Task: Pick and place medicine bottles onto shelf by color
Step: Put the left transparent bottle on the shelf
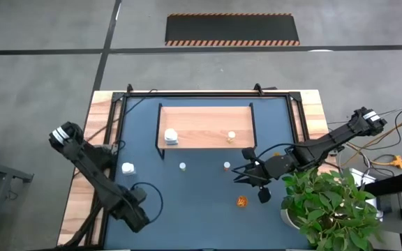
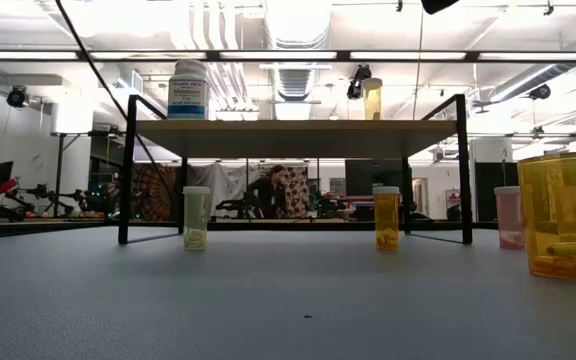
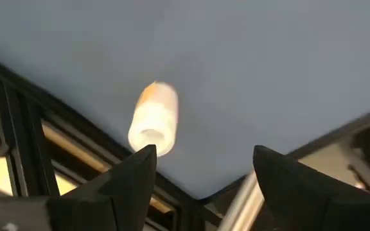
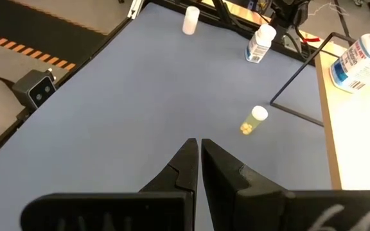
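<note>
The shelf (image 1: 204, 122) stands at the table's far middle and carries a white bottle (image 1: 171, 137) and an amber bottle (image 1: 232, 137). On the blue tabletop stand a white bottle (image 1: 128, 168), two small bottles (image 1: 182, 166) (image 1: 226, 165) and an orange bottle (image 1: 241, 201). My left gripper (image 3: 201, 157) hangs open at the near left, pointing down over a pale-capped bottle (image 3: 153, 119) that stands on its base beyond the fingertips, untouched. My right gripper (image 4: 199, 144) is shut and empty, right of the table's middle (image 1: 241, 174).
A green potted plant (image 1: 326, 206) stands at the near right, close to my right arm. The shelf's black frame legs (image 2: 128, 170) rise from the tabletop. A black metal rail (image 3: 18, 138) runs along the table's edge near my left gripper.
</note>
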`<state>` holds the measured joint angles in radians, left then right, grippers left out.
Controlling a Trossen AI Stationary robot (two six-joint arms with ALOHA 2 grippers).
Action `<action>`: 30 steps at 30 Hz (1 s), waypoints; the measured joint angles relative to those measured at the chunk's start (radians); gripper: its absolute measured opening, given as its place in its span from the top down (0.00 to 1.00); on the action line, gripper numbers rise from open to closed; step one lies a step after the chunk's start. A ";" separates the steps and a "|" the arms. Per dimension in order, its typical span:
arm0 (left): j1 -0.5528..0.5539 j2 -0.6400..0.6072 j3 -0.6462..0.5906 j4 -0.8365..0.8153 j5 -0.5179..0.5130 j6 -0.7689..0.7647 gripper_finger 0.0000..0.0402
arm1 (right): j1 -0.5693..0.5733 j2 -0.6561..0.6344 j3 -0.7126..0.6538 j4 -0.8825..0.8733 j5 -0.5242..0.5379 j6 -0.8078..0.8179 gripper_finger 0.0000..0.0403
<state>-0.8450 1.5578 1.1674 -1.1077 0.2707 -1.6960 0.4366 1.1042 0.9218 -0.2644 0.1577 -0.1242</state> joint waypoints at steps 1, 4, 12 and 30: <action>-0.007 0.014 0.000 -0.002 0.011 -0.001 0.40 | 0.000 0.000 0.000 -0.002 0.000 0.000 0.97; -0.019 0.045 -0.002 -0.016 0.016 -0.004 0.40 | 0.000 0.000 0.000 -0.009 0.000 0.000 0.97; -0.022 0.073 -0.017 -0.047 0.001 -0.010 0.40 | 0.000 0.000 0.000 -0.011 0.000 0.011 0.97; -0.081 0.077 -0.067 0.002 -0.018 -0.078 0.43 | 0.000 0.000 0.000 -0.015 0.000 0.039 0.97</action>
<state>-0.9257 1.6344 1.1003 -1.1058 0.2531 -1.7736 0.4366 1.1042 0.9218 -0.2797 0.1581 -0.0855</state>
